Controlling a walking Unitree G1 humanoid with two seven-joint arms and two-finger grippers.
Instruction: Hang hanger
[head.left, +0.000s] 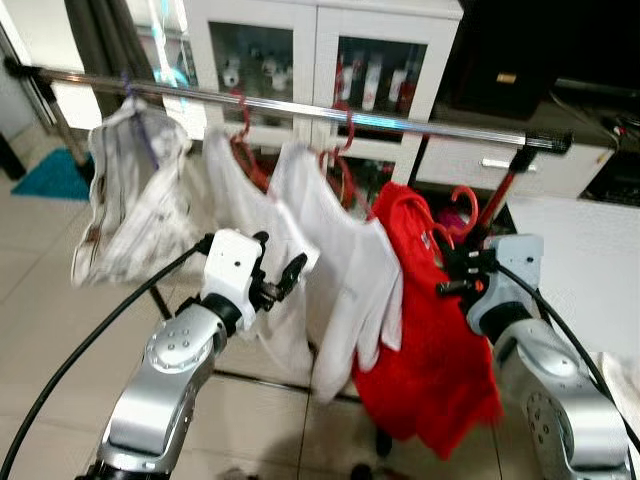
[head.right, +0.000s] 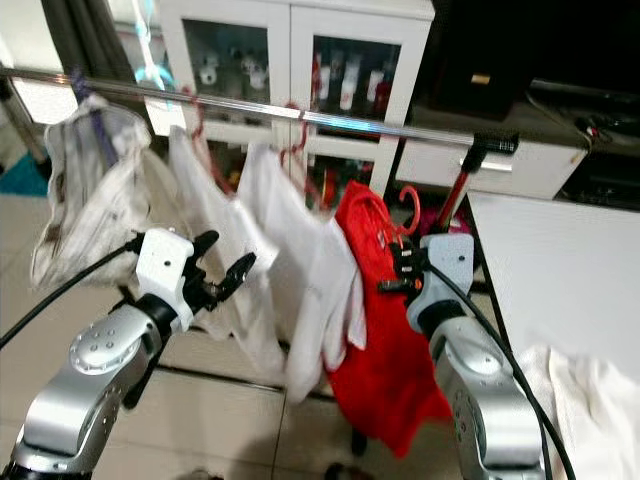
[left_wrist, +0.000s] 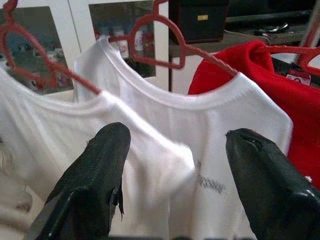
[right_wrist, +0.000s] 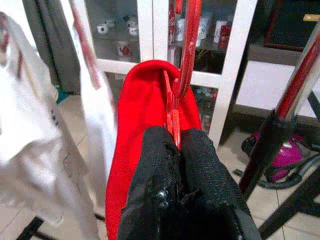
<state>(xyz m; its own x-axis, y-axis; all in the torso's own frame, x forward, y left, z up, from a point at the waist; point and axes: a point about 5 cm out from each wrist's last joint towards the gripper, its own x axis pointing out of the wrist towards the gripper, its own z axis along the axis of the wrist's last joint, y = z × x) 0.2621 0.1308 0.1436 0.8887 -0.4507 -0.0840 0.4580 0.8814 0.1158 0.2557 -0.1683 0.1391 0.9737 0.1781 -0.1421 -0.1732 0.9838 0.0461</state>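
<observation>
A red shirt hangs on a red hanger whose hook sits just below the chrome rail, near its right end. My right gripper is shut on that hanger's neck; in the right wrist view the fingers pinch the red hanger above the shirt collar. My left gripper is open in front of two white shirts that hang on red hangers from the rail. The left wrist view has its fingers spread wide before a white shirt.
A patterned cloth hangs at the rail's left end. The rack's red post stands at the right. Behind is a white glass-door cabinet. A white surface lies to the right and a teal mat on the tiled floor.
</observation>
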